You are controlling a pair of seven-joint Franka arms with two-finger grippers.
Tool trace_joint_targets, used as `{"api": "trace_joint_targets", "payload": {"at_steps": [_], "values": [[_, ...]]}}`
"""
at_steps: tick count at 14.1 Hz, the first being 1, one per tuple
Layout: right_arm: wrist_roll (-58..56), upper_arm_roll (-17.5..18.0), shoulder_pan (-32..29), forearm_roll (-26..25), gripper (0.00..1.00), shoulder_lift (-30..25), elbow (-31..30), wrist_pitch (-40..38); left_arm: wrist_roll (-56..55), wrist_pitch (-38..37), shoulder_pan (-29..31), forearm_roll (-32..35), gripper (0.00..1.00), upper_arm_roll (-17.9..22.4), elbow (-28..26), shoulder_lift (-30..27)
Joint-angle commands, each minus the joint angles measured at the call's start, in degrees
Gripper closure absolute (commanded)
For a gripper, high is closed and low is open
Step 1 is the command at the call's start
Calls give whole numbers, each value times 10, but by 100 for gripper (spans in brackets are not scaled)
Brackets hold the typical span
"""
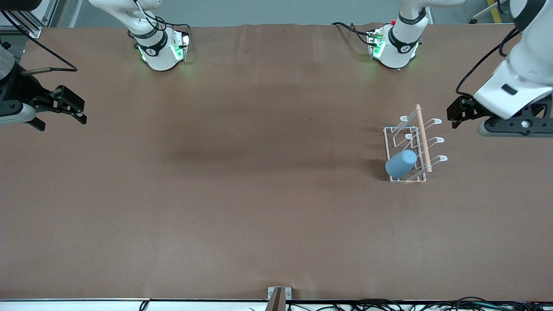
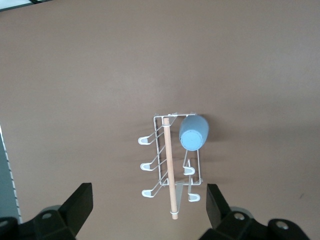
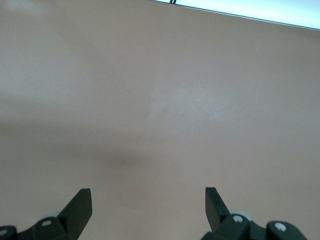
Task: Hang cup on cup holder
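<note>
right gripper [image 1: 65, 108]: at the left edge of the front view, over bare table near the right arm's end; jaws spread wide, nothing between them; this arm waits.
table [image 1: 242, 194]: brown matte sheet fills the middle of the frame, nothing else on it.
cup [image 1: 401, 163]: right of centre in the front view, mouth-down over a prong at the end of the rack nearer the front camera, tilted, its closed bottom pointing to the upper right; it looks already hung.
cup holder [image 1: 425, 142]: white wire rack just right of the cup, wooden rod along its top, the other prongs bare.
left gripper [image 1: 460, 113]: right edge of the frame, over the table beside the rack; jaws fully apart, holding nothing.
handling: cup judged light, stiff, smooth plastic, a bit slippery, not fragile; best pinched across its tapered side wall near the middle, gently, since the rack looks light enough to shift.
</note>
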Motion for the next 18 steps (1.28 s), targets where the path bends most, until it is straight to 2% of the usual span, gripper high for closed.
{"api": "trace_joint_targets", "payload": {"at_steps": [1, 4, 9, 12, 14, 18], "values": [[8, 4, -4, 6, 0, -2, 3, -5, -8, -8, 25, -51, 0, 2, 19, -9], [6, 4, -7, 7, 0, -1, 0, -5, -14, -21, 44, -77, 0, 6, 4, -40], [1, 2, -16, 7, 0, -2, 0, -7, -3, -18, 58, -84, 0, -1, -120, -122], [7, 4, -14, 7, 0, -3, 2, -7, -2, -6, 81, -113, 0, -10, -153, -143], [2, 3, -18, 7, 0, -2, 1, -7, -6, -1, 93, -106, 0, -36, -157, -146], [3, 3, -17, 6, 0, -4, 2, -7, -2, -4, 96, -98, 0, -32, -133, -131]]}}
